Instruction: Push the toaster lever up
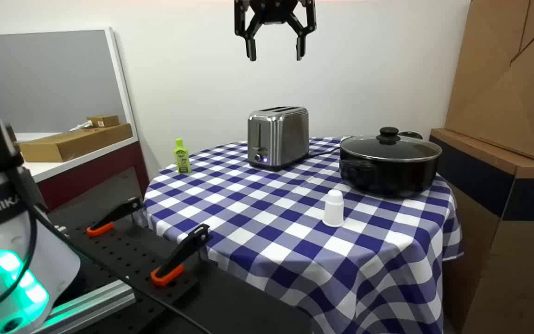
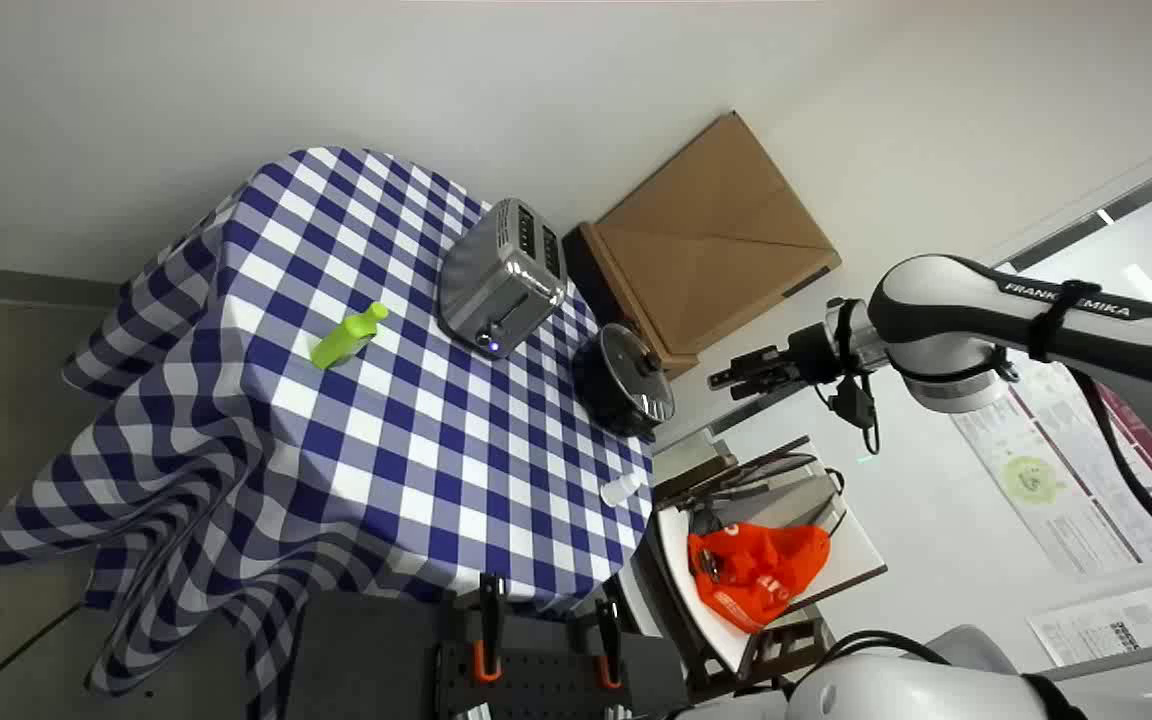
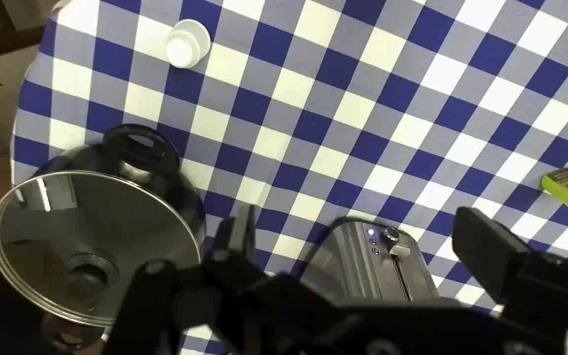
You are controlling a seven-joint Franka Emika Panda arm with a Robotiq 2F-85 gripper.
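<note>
**Checked table (image 1: 257,213) by a pale wall (image 1: 364,65): toaster lever (image 3: 400,250) down, gripper (image 1: 275,58) high above**

A blue-and-white cloth (image 1: 397,287) covers the table, and cardboard boxes (image 1: 508,93) stand beside one edge. The silver toaster (image 1: 290,139) stands toward the edge along the wall; its lever sits at the lower end of the slot (image 3: 402,278), next to the round knob (image 3: 390,233), and a small purple light (image 3: 371,231) glows on the front. The gripper is well above the table, its two fingers (image 1: 251,48) spread wide apart in an exterior view. A black pot (image 1: 387,178) with its glass lid (image 1: 373,147) on stands by the edge beside the boxes. Near that same edge, farther from the wall, a small white tapered piece (image 1: 333,208) stands upright. A lime-green bottle (image 1: 182,158) is upright toward the edge opposite the pot. At the edge opposite the wall, two black clamps (image 1: 181,255) with orange tips sit at a perforated board (image 2: 546,685).
</note>
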